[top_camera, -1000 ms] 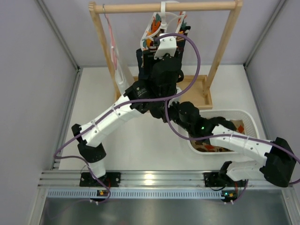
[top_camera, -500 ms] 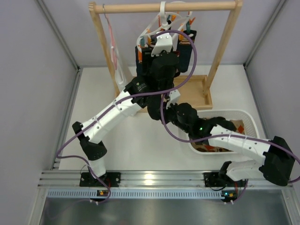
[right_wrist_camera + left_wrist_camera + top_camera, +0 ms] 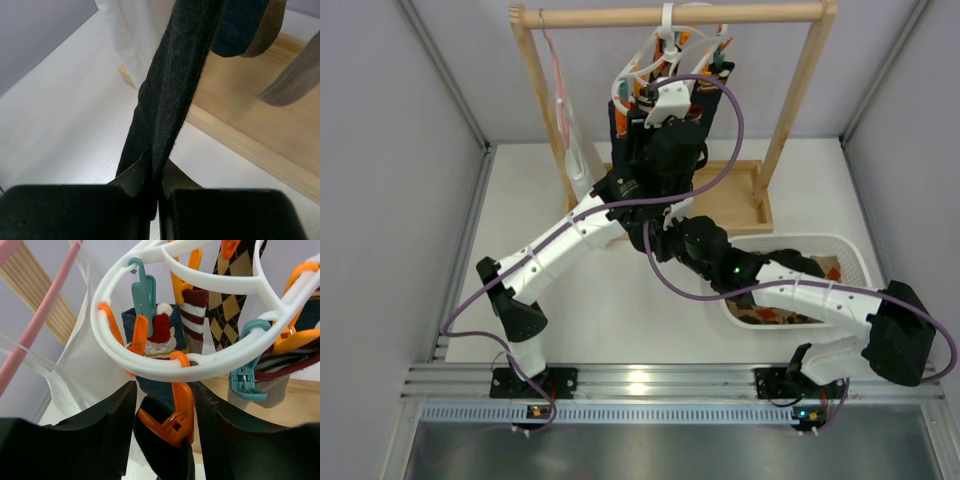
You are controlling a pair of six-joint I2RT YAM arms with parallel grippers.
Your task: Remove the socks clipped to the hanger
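The white oval peg hanger point(image 3: 665, 45) hangs from the wooden rack's top bar. In the left wrist view the hanger point(image 3: 165, 367) holds a diamond-patterned sock point(image 3: 225, 305), a striped-cuff sock point(image 3: 195, 315) and a navy sock point(image 3: 160, 335). My left gripper point(image 3: 165, 410) is open. Its fingers point(image 3: 100, 425) stand on either side of an orange peg point(image 3: 177, 412) that clips a black sock point(image 3: 160, 455). My right gripper point(image 3: 159, 192) is shut on the lower part of the black sock point(image 3: 175, 85), which runs taut upward. In the top view the right gripper point(image 3: 658, 235) is mostly hidden under the left arm.
A thin pink hanger point(image 3: 558, 80) with a long white cloth point(image 3: 578, 160) hangs at the rack's left. The rack's wooden base point(image 3: 735, 190) lies behind the arms. A white basket point(image 3: 855, 255) holding patterned socks stands at the right.
The hanger has turned a little and is still tilted. My left gripper has come down a little, and my right arm has shifted left under it, still holding the black sock.
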